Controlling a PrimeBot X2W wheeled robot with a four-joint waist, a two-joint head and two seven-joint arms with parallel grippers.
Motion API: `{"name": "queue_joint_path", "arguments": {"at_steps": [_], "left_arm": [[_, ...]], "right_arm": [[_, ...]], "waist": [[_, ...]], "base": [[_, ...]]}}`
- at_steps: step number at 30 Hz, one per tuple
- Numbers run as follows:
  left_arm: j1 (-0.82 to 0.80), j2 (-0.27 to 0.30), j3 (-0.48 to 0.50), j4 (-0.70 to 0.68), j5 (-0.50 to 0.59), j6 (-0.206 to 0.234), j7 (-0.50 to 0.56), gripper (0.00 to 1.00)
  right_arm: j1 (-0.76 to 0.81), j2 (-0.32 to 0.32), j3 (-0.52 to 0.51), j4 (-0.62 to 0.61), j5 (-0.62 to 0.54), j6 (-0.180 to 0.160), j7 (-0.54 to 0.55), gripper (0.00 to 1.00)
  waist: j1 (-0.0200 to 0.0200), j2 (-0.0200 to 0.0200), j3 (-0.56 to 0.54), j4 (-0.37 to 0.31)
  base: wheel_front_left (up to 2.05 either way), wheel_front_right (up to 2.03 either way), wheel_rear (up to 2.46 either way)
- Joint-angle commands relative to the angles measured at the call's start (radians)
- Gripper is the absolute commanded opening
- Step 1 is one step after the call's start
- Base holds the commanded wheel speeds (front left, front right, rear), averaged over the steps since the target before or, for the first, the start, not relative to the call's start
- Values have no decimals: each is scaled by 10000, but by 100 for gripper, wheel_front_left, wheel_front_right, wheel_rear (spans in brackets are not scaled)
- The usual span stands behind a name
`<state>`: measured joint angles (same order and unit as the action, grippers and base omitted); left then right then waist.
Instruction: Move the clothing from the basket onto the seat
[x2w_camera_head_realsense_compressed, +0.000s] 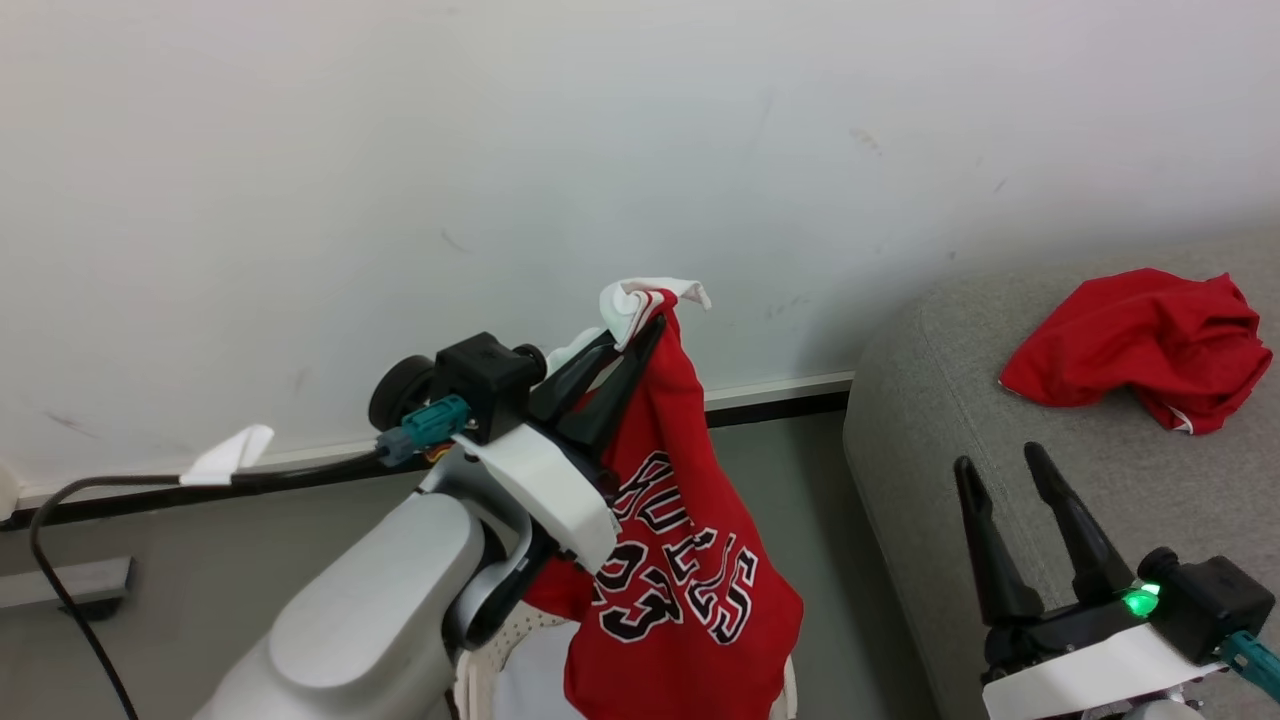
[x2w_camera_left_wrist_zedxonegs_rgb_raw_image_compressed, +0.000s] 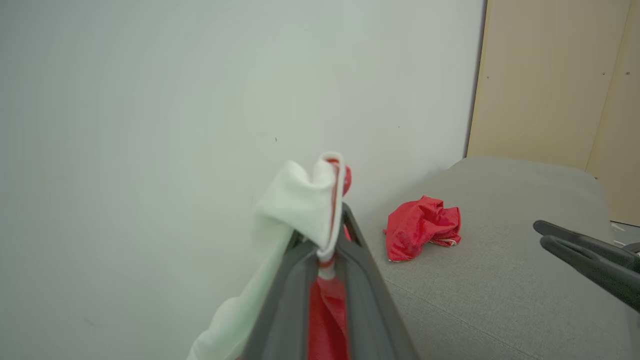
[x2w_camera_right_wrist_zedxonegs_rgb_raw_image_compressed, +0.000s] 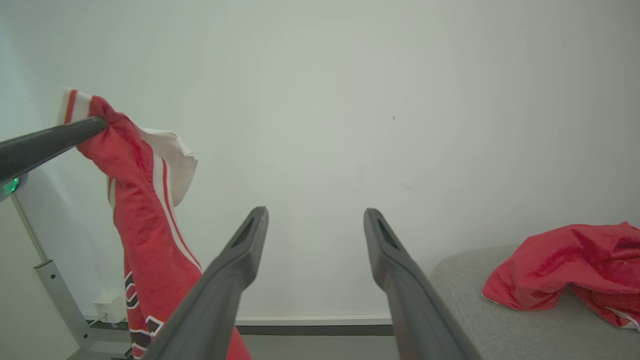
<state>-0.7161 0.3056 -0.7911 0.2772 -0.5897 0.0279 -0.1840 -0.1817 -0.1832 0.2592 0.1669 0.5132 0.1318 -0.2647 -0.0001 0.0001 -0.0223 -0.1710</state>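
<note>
My left hand is pinching the white-trimmed edge of the red jersey between its closed fingers. The garment is hanging limp in long folds down to the basket. My right hand is hovering, fingers spread wide and empty, at the edge of the grey seat, where another red garment is lying crumpled. I am judging the cloth light, soft and slippery, so a bunched hem or collar is offering the surest hold.

White scuffed wall; black cable looping low at left; grey floor; beige panel beside wall.
</note>
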Motion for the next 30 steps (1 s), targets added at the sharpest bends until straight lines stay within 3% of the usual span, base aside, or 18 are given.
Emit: {"name": "queue_joint_path", "arguments": {"at_steps": [1, 13, 21, 30], "left_arm": [[129, 59, -32, -43, -112, 29, 38, 0], [150, -431, -427, 259, -176, -161, -44, 0], [50, -893, -745, 322, -242, -349, -21, 0], [-36, -1519, -1256, 95, -273, -590, 94, 0]], "right_arm": [[-135, -90, 316, -98, 149, -22, 9, 100], [-1906, -222, 3812, 512, 629, -22, 11, 100], [-2855, 84, 4687, 2155, 790, -22, 9, 100], [-3026, 236, 5139, 4446, 1604, -22, 9, 100]], "waist": [[1, -1, 17, 6], [1, -1, 23, 509], [1, -1, -80, 1172], [1, -1, -321, 2489]], "base": [[0, 0, 0], [0, 0, 0], [0, 0, 0], [0, 0, 0]]}}
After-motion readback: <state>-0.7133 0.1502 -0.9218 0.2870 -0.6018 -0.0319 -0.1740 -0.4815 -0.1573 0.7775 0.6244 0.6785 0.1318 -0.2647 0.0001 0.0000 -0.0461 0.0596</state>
